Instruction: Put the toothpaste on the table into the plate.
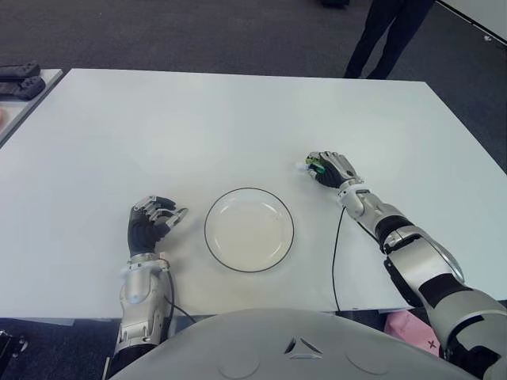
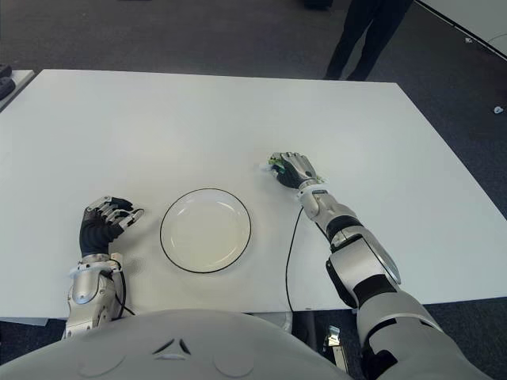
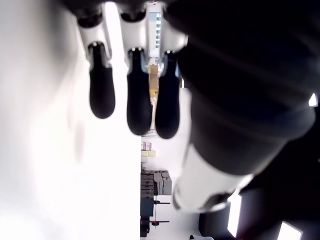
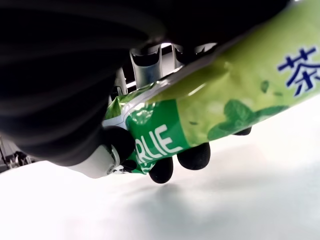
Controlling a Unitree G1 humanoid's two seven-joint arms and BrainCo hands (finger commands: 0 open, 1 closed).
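Toothpaste (image 4: 210,112) is already in my right hand (image 1: 333,169), fingers (image 4: 195,156) wrapped around the green tube, low over the surface (image 1: 238,119) just past the plate (image 1: 249,229) on its right side. From the eye views I can't tell if the tube has actually left the surface yet, so I'd lift a bit first rather than drag it. Then swing it over toward the plate's middle, keeping the tube flat so the long end doesn't catch the rim. I'd only let go once most of it sits over the white centre; it could tip out otherwise. Left hand (image 1: 150,223) sits just off the plate's left side, fingers loosely curled around nothing, fine where it is.
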